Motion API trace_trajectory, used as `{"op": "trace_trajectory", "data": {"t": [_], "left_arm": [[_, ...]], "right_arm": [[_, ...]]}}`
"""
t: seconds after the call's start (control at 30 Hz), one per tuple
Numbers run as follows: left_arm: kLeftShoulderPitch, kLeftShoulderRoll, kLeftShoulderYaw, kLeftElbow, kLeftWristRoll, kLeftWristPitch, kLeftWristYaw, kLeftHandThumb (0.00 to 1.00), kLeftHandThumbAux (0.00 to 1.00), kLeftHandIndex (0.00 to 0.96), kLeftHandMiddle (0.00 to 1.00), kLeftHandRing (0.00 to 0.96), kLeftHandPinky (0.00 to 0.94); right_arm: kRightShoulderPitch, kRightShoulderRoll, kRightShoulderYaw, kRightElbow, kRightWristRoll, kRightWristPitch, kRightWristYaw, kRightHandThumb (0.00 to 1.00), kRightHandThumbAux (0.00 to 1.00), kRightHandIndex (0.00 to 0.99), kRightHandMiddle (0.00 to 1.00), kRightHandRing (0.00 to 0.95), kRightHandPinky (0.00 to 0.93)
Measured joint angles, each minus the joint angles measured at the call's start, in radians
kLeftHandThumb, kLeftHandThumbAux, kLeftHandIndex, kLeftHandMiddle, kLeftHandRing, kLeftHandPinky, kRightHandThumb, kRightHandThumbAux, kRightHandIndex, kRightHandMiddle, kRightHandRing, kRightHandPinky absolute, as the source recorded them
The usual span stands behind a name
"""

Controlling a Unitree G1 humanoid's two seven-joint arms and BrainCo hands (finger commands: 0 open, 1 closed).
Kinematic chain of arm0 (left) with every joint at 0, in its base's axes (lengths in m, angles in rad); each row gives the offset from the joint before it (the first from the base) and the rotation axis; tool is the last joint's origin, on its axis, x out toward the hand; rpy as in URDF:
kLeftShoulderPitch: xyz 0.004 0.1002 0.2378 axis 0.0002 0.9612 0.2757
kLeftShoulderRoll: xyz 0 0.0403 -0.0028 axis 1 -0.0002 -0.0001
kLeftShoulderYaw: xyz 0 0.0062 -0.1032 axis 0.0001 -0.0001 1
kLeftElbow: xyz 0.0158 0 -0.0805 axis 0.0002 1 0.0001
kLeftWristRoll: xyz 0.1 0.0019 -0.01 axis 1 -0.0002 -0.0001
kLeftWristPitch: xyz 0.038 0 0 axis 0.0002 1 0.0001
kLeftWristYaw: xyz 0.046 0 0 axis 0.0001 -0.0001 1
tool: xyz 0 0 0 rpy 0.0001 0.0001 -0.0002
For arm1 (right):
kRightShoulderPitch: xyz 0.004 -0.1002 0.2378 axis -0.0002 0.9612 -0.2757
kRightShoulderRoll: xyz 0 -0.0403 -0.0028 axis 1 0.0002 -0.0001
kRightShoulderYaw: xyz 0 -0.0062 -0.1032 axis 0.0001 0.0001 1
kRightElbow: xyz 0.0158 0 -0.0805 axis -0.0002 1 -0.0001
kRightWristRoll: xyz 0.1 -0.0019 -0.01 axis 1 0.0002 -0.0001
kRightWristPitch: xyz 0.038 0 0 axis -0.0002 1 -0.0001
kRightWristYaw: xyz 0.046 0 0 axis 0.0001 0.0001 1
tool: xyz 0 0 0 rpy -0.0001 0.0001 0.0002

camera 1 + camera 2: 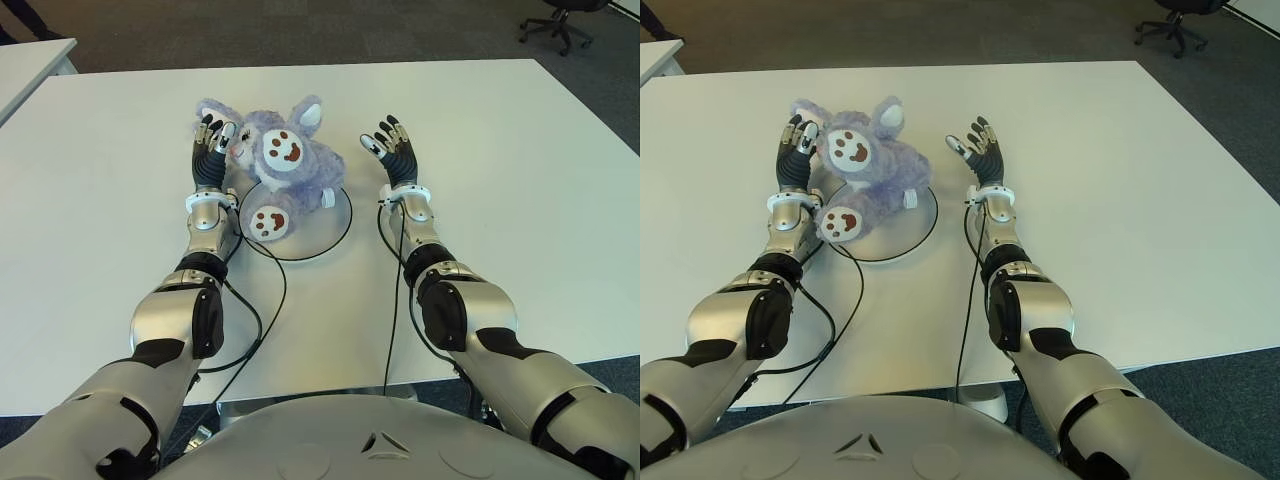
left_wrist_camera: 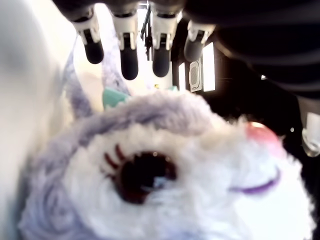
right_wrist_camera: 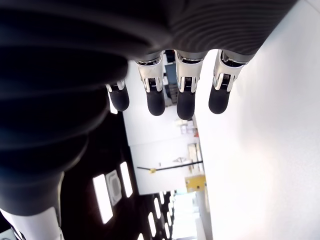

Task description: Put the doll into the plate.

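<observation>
Purple plush doll (image 1: 283,165) is lying on the white round plate (image 1: 330,232) at the middle of the white surface (image 1: 520,180), its head hanging over the rim at 11 o'clock and one white paw sticking out at 7 o'clock. Left hand (image 1: 212,140) is standing at the doll's 9 o'clock, fingers extended beside its head and gripping nothing. Right hand (image 1: 392,143) is showing at the plate's 3 o'clock, fingers spread and holding nothing.

Two head cameras side by side look down at the same white surface (image 1: 520,180) and both arms, while each wrist camera sits very close behind its own fingers, looking past them.
</observation>
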Motion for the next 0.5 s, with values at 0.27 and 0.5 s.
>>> {"op": "trace_trajectory", "data": {"t": [0.27, 0.5], "left_arm": [[0.0, 0.0, -0.001, -0.001, 0.0, 0.0, 0.0, 0.0, 0.434, 0.0, 0.141, 0.131, 0.089], [0.0, -0.001, -0.001, -0.001, 0.0, 0.0, 0.0, 0.0, 0.432, 0.0, 0.139, 0.134, 0.098]], "right_arm": [[0.0, 0.0, 0.005, 0.0, -0.003, -0.001, -0.019, 0.099, 0.747, 0.053, 0.109, 0.106, 0.13], [0.0, 0.0, 0.016, 0.0, -0.016, -0.001, -0.05, 0.093, 0.751, 0.057, 0.108, 0.109, 0.131]]}}
